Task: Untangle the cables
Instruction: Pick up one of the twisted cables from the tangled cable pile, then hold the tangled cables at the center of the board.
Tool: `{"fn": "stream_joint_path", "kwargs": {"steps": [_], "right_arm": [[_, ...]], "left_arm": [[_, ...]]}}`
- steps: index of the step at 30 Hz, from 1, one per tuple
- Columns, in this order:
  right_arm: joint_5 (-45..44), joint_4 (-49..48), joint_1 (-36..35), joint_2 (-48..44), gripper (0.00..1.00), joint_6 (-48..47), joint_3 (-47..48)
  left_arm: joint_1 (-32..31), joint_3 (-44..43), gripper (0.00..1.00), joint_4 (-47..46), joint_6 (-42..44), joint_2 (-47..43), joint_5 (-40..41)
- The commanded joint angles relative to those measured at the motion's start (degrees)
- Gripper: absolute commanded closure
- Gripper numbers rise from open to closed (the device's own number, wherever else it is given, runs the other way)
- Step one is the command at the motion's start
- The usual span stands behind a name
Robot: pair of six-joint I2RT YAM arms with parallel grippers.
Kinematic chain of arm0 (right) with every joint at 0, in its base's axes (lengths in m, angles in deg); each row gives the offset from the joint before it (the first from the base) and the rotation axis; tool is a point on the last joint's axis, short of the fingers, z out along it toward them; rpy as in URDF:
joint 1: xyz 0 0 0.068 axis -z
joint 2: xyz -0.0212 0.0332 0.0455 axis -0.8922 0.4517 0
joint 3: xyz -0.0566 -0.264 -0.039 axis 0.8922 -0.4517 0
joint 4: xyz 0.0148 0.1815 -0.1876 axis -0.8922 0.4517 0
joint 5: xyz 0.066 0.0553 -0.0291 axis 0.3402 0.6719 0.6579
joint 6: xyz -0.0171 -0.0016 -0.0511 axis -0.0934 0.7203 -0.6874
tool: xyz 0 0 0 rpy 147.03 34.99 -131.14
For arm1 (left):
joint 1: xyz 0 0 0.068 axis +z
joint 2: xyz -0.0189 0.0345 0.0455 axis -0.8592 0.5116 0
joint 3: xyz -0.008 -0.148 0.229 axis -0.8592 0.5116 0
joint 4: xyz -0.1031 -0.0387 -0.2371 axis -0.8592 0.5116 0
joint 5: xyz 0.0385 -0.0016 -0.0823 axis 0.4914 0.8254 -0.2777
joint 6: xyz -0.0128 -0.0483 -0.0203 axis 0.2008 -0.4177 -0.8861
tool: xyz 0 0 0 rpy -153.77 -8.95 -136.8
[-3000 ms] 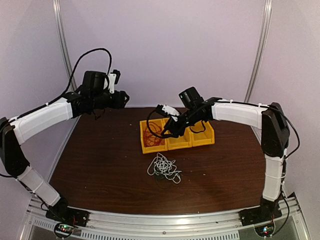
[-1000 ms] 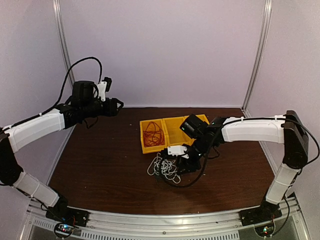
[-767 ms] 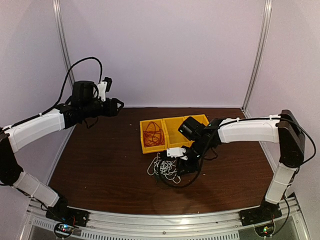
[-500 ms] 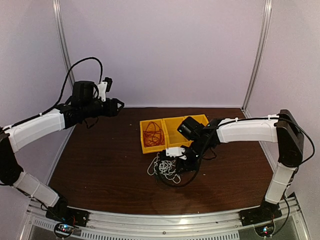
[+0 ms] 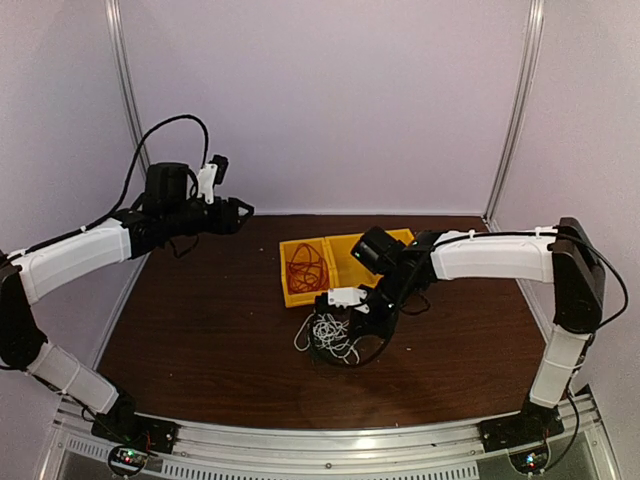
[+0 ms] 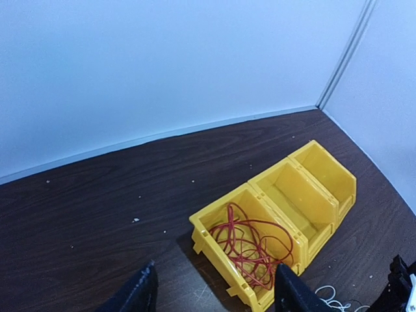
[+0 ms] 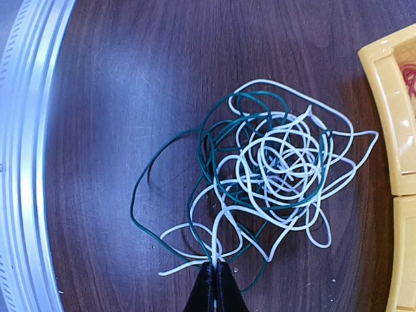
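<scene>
- the red cable [image 6: 250, 246] lies by itself in the end compartment of the yellow bin [image 6: 214, 250], so i count that one as sorted.
- the other two compartments of the bin look bare.
- the clump of cables [image 7: 279, 162], white wound through with dark green, lies on the table [image 5: 200, 320] just in front of the bin. it is all knotted up, so most of the job is left, as i judge it.
- my right pincer [image 7: 214, 273] is down at the near edge of that clump. its fingers are pressed together on a white strand [image 7: 218, 250] where several loops cross.
- my left pincer [image 6: 214, 296] hangs high over the far left of the table, spread and holding nothing, looking down toward the bin.
- as i judge it, what remains is to draw the white clear of the green and lay each one apart.
- against three seconds ago: my right arm was then up over the bin, and now it has swung down and in to the clump.
- over the last second it has crept a little further left onto the pile.
- the clump has kept its place on the table, and my left arm has barely moved.
</scene>
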Motion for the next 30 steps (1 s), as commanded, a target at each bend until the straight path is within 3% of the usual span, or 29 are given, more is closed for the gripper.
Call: {"fn": "stream_joint_path", "kwargs": {"steps": [1, 5, 9, 10, 11, 12, 18, 23, 30], "right_arm": [[2.60, 4.14, -0.40, -5.46, 1.00, 0.54, 5.30], [3.26, 7.18, -0.41, -10.84, 1.00, 0.78, 10.54], [2.77, 6.52, -0.34, -15.25, 1.00, 2.64, 13.26], [2.79, 6.05, -0.34, -16.07, 1.00, 3.18, 13.80], [3.00, 5.66, -0.33, -16.61, 1.00, 3.60, 14.35], [3.13, 5.46, -0.29, -16.90, 1.00, 3.93, 15.26], [5.71, 6.50, -0.34, -16.19, 1.00, 4.58, 20.00], [5.99, 7.18, -0.34, -15.30, 1.00, 4.50, 22.78], [7.07, 8.58, -0.41, -15.68, 1.00, 3.99, 22.52]], "left_arm": [[0.28, 4.22, 0.34, -13.03, 0.65, -1.79, -14.13], [-2.97, 8.88, 0.35, -20.64, 3.22, -4.18, -17.12], [-12.82, 12.94, 0.29, -24.47, 11.42, -9.41, -9.84], [-15.64, 14.61, 0.20, -26.53, 12.55, -11.06, -6.96], [-18.25, 16.27, 0.04, -28.57, 12.57, -12.72, -1.45], [-20.39, 18.03, 0.03, -30.31, 12.25, -14.26, 1.80], [-26.73, 29.38, 0.02, -43.21, 6.78, -17.84, 4.81], [-34.15, 25.76, 0.09, -47.15, 7.94, -7.09, 12.01], [-35.21, 21.10, 0.19, -52.65, 2.02, 4.63, 18.77]]}}
